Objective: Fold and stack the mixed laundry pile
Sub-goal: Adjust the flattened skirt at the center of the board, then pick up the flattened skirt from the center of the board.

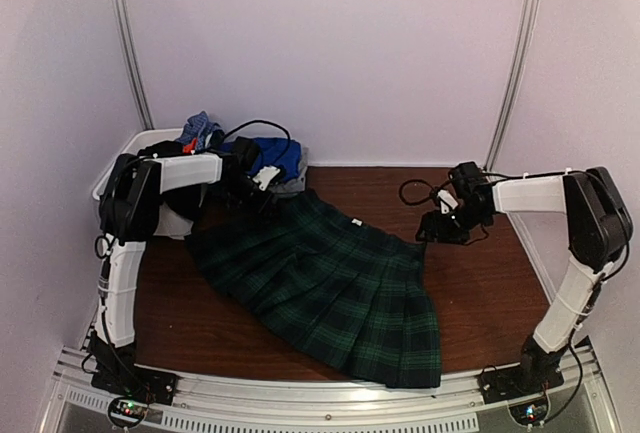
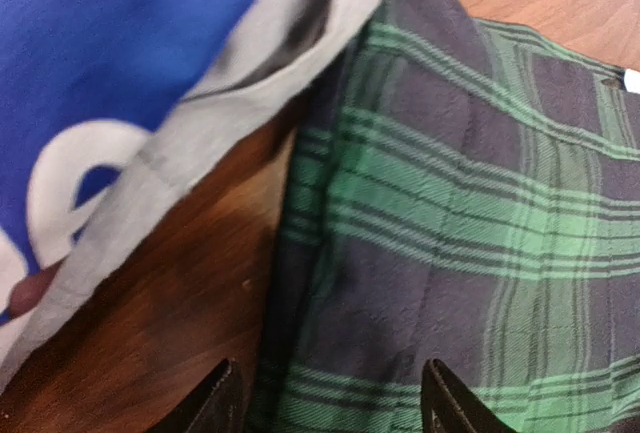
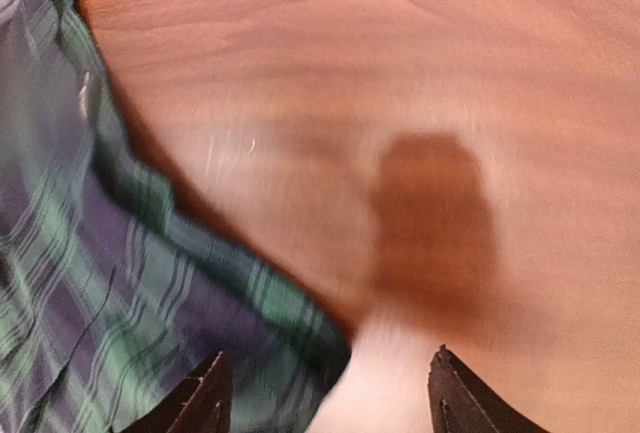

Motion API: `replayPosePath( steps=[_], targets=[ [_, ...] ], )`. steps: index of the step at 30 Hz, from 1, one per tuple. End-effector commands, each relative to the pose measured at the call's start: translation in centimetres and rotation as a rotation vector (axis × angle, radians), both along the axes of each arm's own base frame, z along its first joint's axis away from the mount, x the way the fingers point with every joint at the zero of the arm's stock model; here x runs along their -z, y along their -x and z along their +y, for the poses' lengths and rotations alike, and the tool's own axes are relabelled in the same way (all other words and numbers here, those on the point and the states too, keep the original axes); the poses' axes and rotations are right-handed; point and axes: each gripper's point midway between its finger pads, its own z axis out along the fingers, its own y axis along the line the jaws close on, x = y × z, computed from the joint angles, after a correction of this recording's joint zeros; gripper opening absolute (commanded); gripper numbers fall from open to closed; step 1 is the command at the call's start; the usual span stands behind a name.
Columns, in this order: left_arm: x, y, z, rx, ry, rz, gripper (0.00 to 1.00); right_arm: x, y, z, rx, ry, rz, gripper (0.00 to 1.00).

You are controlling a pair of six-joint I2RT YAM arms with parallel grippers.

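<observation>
Jaws: left gripper [image 2: 332, 405] wide apart, empty, above the skirt's [image 1: 330, 288] far corner. Right gripper [image 3: 325, 401] wide apart, empty, over the table [image 1: 480, 293] at the skirt's edge. Skirt spread flat mid-table. Blue shirt [image 1: 272, 153] heaped back-left beside the basket [image 1: 115, 168].

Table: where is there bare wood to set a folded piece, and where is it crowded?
Biggest bare patch: right of the tartan skirt, out to the table's right edge. Smaller ones: far edge between laundry pile and right gripper; near-left, between skirt and left arm. Crowded: far-left corner, with pile, basket and left gripper.
</observation>
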Motion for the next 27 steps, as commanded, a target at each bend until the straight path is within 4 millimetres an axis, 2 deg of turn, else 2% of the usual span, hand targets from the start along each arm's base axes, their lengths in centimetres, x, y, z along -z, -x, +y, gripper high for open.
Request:
replayPosePath(
  steps=[1,5,11,13,16,18,21,27],
  targets=[
    [0.3,-0.3,1.7,-0.018,-0.05,-0.007,0.62,-1.1,4.1,0.0,0.008,-0.084,0.035,0.73],
    [1.6,0.1,2.7,-0.034,-0.074,0.03,0.64,-0.7,7.5,1.0,0.009,-0.195,0.084,0.74],
    [3.5,1.2,2.1,-0.008,-0.042,0.105,0.59,1.2,10.9,1.8,0.009,-0.262,0.161,0.75],
    [4.0,1.5,1.9,-0.002,-0.036,0.126,0.52,1.6,11.8,2.4,0.001,-0.289,0.177,0.75],
    [3.9,2.0,1.5,0.008,-0.011,0.145,0.35,2.6,12.7,2.8,-0.005,-0.299,0.207,0.75],
    [3.2,2.0,1.1,0.01,0.008,0.139,0.21,2.9,13.2,3.2,-0.014,-0.319,0.215,0.71],
    [0.9,1.5,0.6,0.002,0.034,0.103,0.0,2.8,13.6,4.0,-0.029,-0.361,0.22,0.56],
    [-5.6,0.6,-0.6,-0.037,0.065,0.005,0.0,2.2,13.5,4.8,-0.019,-0.414,0.198,0.23]
  ],
)
